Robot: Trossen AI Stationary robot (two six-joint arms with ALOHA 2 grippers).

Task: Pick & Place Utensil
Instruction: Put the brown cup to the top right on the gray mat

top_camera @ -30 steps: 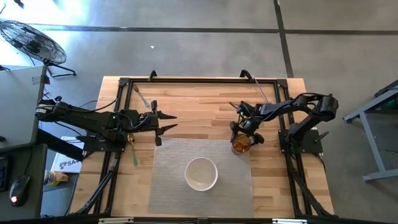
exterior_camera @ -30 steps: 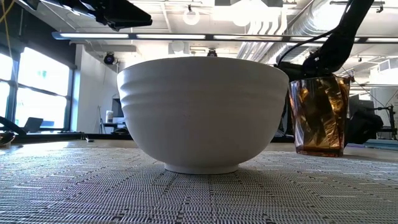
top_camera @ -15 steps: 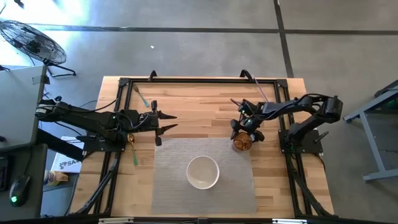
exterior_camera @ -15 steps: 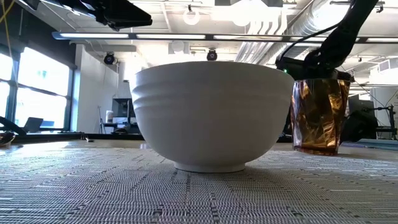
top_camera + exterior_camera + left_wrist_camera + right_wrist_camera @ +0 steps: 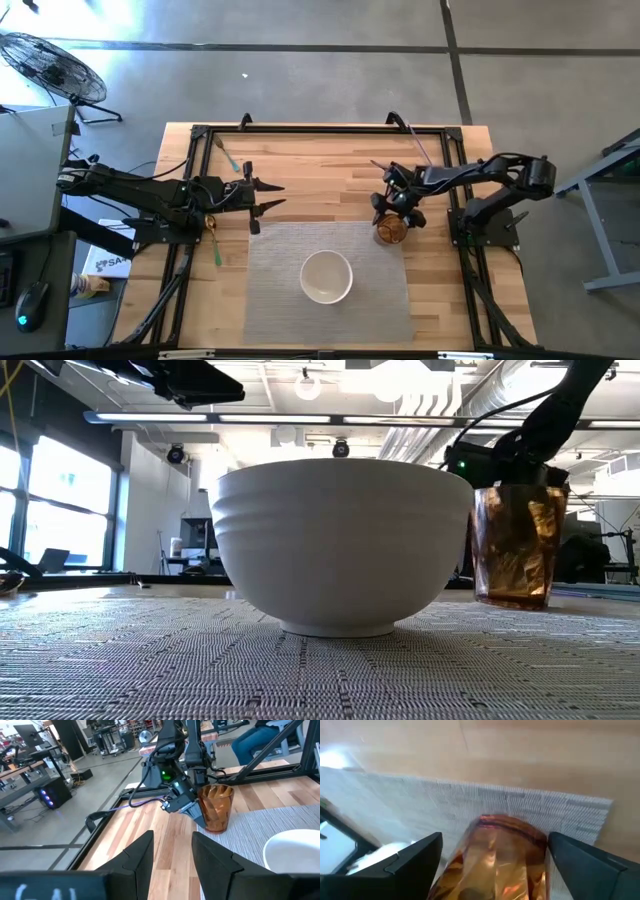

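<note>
Amber, faceted translucent plastic forms the cup (image 5: 390, 231), upright at the far right corner of the grey woven mat (image 5: 280, 300), on the pale wood-plank surface (image 5: 320, 170). The right hand (image 5: 395, 209) straddles it, fingers spread, apparently not pinching. A smooth white ribbed bowl (image 5: 326, 277) sits nearby. The left hand (image 5: 266, 196) hovers released, empty.

Your left arm (image 5: 140, 193) and right arm (image 5: 480, 178) are both matte black, built of slim jointed links with dark cables running along them. You can see a green indicator light glowing on the right arm's wrist housing (image 5: 167, 775), with a purple cable (image 5: 132, 806) trailing off. The left gripper's fingers (image 5: 140, 857) are broad black tapered blades.
</note>
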